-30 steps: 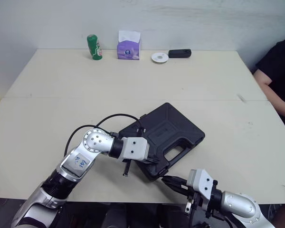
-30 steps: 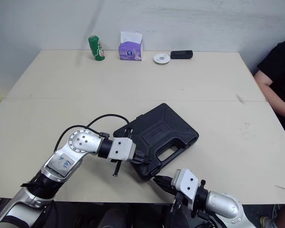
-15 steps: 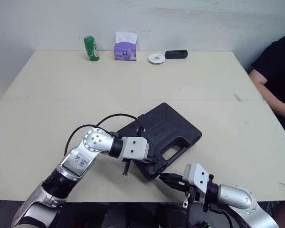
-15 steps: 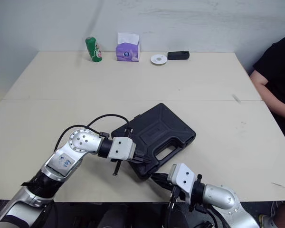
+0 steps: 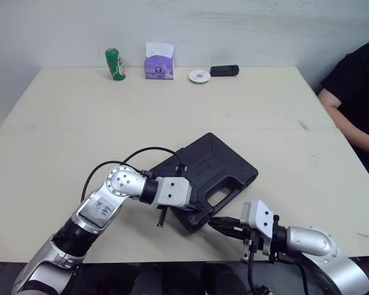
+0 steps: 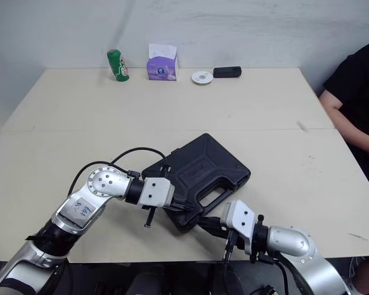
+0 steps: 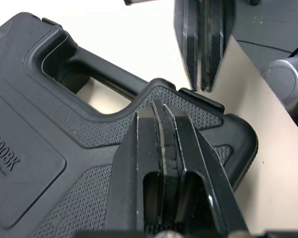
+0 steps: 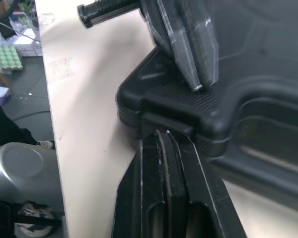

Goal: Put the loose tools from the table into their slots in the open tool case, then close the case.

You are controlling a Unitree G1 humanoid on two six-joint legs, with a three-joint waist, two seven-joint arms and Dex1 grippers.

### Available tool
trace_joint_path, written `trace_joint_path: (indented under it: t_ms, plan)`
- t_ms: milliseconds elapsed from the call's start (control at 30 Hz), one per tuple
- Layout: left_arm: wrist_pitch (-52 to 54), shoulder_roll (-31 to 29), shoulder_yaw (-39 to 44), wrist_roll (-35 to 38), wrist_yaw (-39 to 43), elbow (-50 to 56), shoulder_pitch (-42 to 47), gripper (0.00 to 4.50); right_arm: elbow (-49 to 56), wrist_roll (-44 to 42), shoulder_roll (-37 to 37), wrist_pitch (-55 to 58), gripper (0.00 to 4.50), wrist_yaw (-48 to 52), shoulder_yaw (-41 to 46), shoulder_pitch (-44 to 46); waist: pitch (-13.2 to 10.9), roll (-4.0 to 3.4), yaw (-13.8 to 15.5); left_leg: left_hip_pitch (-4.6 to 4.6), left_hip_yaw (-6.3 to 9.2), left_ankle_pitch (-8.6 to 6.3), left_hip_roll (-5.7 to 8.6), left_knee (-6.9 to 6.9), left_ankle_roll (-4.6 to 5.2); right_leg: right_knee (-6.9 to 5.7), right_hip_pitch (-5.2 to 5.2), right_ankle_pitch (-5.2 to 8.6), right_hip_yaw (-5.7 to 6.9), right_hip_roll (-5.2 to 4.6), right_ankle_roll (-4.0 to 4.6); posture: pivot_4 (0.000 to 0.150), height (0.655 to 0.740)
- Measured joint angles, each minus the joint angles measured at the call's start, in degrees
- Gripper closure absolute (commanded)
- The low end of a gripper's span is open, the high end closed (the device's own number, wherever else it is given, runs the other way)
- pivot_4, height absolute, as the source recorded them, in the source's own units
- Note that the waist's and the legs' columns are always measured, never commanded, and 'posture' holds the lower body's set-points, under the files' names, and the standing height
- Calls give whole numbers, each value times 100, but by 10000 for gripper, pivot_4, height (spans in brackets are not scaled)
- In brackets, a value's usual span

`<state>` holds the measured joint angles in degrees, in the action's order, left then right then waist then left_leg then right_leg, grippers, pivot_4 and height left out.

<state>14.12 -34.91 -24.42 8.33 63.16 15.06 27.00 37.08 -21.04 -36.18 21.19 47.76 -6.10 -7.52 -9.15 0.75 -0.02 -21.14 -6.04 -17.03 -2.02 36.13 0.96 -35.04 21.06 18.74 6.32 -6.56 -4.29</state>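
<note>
The black tool case (image 5: 212, 169) lies flat on the counter (image 5: 80, 141), close to the near edge, with its lid down and the handle side turned toward the robot. From where I stand the step in hand looks like the last one: fastening the case, not loading it.

The left pincer (image 5: 198, 211) has its two fingers pressed together, holding nothing, and the tip bears down on the textured lid at the near corner beside the handle opening. The right pincer (image 5: 215, 223) comes in low along the counter edge. Its fingers are also pressed together and empty, and the tip sits right at the latch (image 8: 166, 120) on the case's front wall. I cannot tell whether that latch is snapped home or only resting against the lid.

Next, I'd judge, the right tip must push the latch firmly until it catches, while the left bears down so the lid does not spring up or the case skid sideways. The two tips are very near each other, so there is little room to spare.
</note>
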Motion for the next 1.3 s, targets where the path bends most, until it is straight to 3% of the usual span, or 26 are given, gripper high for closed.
trace_joint_path:
  t_ms: [333,633,667,700,800,933,967,1100,1300]
  plan:
    - [-18,24,-61,1,-86,-1,3,45000,32,-228,-92,34,44361,-29,71,-61,34,-6,61,-3,2,-4,1,-7,-1,14,-2,2,3,0,2,1500,7400]
    - [-527,319,702,599,-143,-685,-253,45000,417,-636,-811,-201,44361,491,1777,-1179,-21,-15,151,-37,0,2,1,-2,6,12,31,-1,4,0,-2,1500,7400]
    - [-497,300,846,676,-136,-720,-248,38451,407,-725,-867,-232,45000,585,2019,-1252,-44,-15,150,-43,0,18,3,-1,34,10,37,-2,4,0,-3,1500,7400]
    - [-410,282,1037,789,-141,-736,-249,34951,382,-867,-903,-244,38165,696,2336,-1311,-83,-16,149,-48,0,20,4,-1,36,9,41,-3,4,0,-5,1500,7400]
    - [-5,101,1619,1271,-135,-732,-246,20846,43,-1113,-1178,-258,24753,968,3166,-1185,-127,-18,130,-77,0,21,7,7,40,6,60,-6,13,1,-10,1500,7400]
    - [466,-562,2431,1506,-223,-876,-296,2230,-653,-1078,-1772,-469,5094,1422,4031,-869,-153,-7,141,-86,2,31,15,8,26,9,64,-6,31,6,-11,1500,7400]
    - [472,-772,2658,1497,-268,-1062,-364,0,-950,-996,-1933,-635,604,1625,4194,-858,-161,-4,141,-86,1,31,16,9,27,10,64,-6,31,6,-11,1500,7400]
    - [239,-1249,3312,1261,-492,-1853,-582,0,-2096,-610,-2272,-1198,604,2227,4446,-745,-198,10,147,-94,-1,27,23,14,50,13,64,-13,31,0,-25,1500,7400]
    - [-573,-1954,4095,954,-476,-2888,-1139,0,-3904,-111,-3013,-2023,604,2507,4491,250,-241,-3,119,-104,-12,35,25,22,36,9,86,-19,15,-10,-35,1500,7400]
